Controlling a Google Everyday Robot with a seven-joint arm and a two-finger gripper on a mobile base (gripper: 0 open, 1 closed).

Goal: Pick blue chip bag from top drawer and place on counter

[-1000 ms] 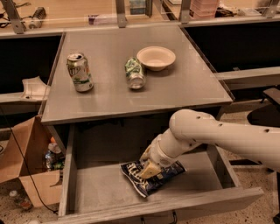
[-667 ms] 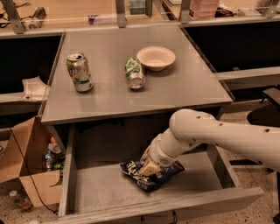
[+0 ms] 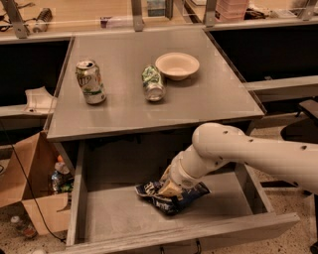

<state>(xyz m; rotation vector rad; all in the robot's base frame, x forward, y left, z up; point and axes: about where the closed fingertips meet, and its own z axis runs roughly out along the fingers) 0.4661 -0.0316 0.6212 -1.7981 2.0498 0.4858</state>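
The top drawer (image 3: 99,218) is pulled open below the counter (image 3: 213,99). The blue chip bag (image 3: 171,196), dark blue with white lettering, lies on the drawer floor near the middle. My gripper (image 3: 168,187) reaches down into the drawer from the right and sits on top of the bag, touching it. The white arm hides the gripper's upper part and part of the bag.
On the counter stand an upright green-and-white can (image 3: 90,82), a can on its side (image 3: 152,83) and a white bowl (image 3: 177,65). A cardboard box (image 3: 27,193) with bottles sits on the floor left of the drawer. A tan shelf with metal posts (image 3: 136,15) runs behind.
The gripper and the bag stay almost where they were; the bag looks slightly more bunched under the gripper.
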